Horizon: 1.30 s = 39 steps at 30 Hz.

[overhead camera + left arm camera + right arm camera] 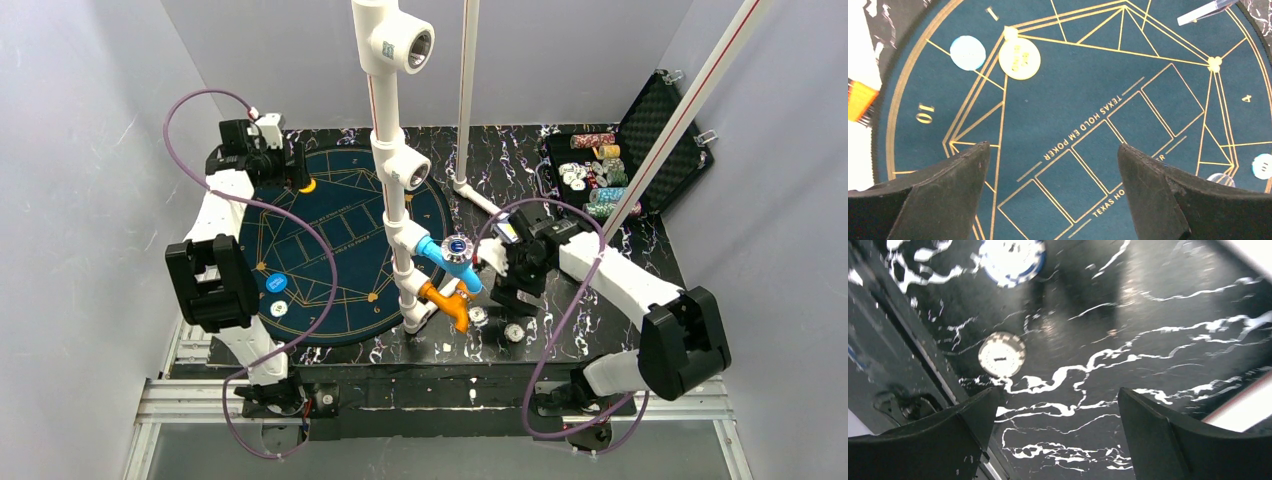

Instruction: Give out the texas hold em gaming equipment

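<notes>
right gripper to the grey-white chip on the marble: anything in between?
Nothing. In the right wrist view only bare marble tabletop lies between the open right gripper and the grey-white chip.

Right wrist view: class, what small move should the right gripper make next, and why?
Probably shift the right gripper toward the grey-white chip and lower over it. Its jaws stand open and empty. The chip lies flat on the marble table, ahead and to one side of the fingers, not on the poker mat.
</notes>
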{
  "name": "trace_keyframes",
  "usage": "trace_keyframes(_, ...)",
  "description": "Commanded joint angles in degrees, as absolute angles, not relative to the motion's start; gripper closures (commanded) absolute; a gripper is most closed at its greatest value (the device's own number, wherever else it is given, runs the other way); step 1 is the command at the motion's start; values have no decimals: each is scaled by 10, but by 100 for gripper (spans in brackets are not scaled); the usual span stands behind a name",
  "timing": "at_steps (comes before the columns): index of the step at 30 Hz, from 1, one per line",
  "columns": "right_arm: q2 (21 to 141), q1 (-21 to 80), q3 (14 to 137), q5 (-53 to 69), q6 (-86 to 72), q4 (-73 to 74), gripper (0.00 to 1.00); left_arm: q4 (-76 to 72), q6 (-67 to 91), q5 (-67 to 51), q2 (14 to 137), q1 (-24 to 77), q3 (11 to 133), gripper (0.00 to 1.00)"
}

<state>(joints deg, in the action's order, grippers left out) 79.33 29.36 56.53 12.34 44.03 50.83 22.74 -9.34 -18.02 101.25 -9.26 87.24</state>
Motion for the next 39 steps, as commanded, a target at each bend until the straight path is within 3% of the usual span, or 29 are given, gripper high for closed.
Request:
trace_keyframes(1,758,301,519,136,538,556,2,193,-43,-208,959,-88,827,2)
trace_keyframes(21,739,348,409,202,626,464,8,165,-22,-181,862,-42,717,2)
trace_keyframes(39,741,380,344,174,607,400,24,170,-14,-172,883,-42,730,2)
